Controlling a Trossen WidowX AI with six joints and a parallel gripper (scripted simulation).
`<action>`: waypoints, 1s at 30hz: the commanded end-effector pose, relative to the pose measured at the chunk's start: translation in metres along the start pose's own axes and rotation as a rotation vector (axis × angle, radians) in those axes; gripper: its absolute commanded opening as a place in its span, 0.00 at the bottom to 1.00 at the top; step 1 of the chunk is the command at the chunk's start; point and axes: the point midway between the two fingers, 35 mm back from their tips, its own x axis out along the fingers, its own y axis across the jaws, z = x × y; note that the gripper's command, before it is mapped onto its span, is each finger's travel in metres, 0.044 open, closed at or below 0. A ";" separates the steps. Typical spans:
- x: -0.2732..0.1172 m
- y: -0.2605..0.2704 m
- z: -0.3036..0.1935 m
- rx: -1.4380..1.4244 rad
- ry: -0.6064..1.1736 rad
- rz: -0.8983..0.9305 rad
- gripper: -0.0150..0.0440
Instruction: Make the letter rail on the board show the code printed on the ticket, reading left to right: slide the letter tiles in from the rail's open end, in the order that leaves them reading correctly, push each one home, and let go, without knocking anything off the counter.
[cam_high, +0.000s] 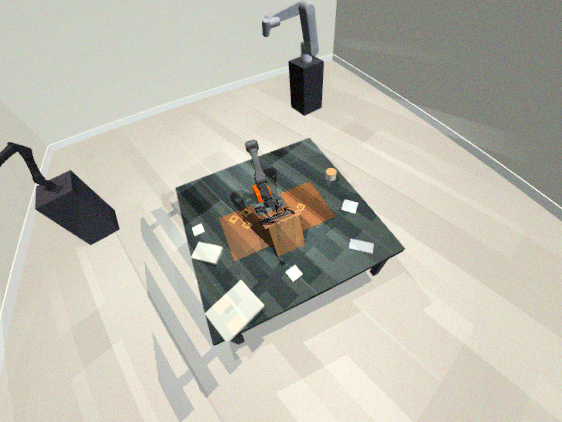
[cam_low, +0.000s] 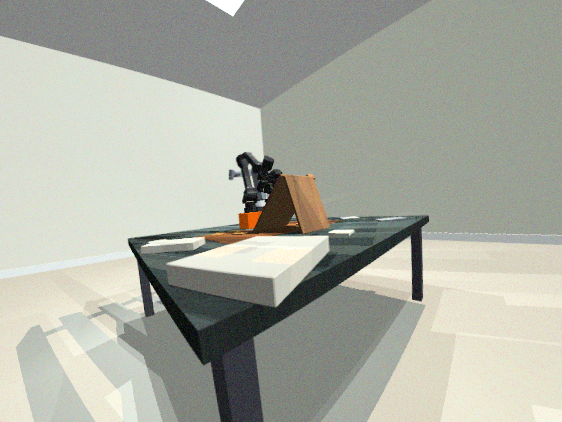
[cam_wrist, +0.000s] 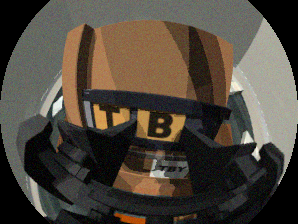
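Top view: the arm (cam_high: 257, 162) (cam_low: 246, 172) reaches over the counter (cam_high: 327, 285) (cam_low: 350, 265) to the upper edge of the board (cam_high: 286, 237) (cam_low: 310, 205) (cam_wrist: 145, 55), where the gripper (cam_high: 274, 207) (cam_low: 276, 174) (cam_wrist: 160, 125) works. Three loose tiles (cam_high: 233, 219) lie on the orange mat (cam_high: 245, 244), to the picture's left of the board. The letter between the fingers is too small to read from this height.

Exterior view: the board stands as a tent, its near slope hiding the rail. The gripper is at the far side of the board, close to its top; what it grasps cannot be told from here.

Wrist view: the rail (cam_wrist: 155, 98) runs across the board's face. The B tile (cam_wrist: 161, 125) is held between the two fingers, upright to the reader; the T tile (cam_wrist: 111, 116) sits to its left along the same rail, near the board's left side. The ticket (cam_wrist: 170, 169), below, seems to end in TBY, though its start is unclear. The relation that matters is the gap between T and B — the coming push, I judge, should run leftward along the rail until the two meet, before release.
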 end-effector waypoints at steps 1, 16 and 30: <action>0.000 0.000 0.000 0.000 0.000 0.000 0.30; -0.011 0.000 0.000 0.003 -0.001 -0.004 0.75; -0.021 -0.001 -0.001 0.003 -0.001 -0.004 0.75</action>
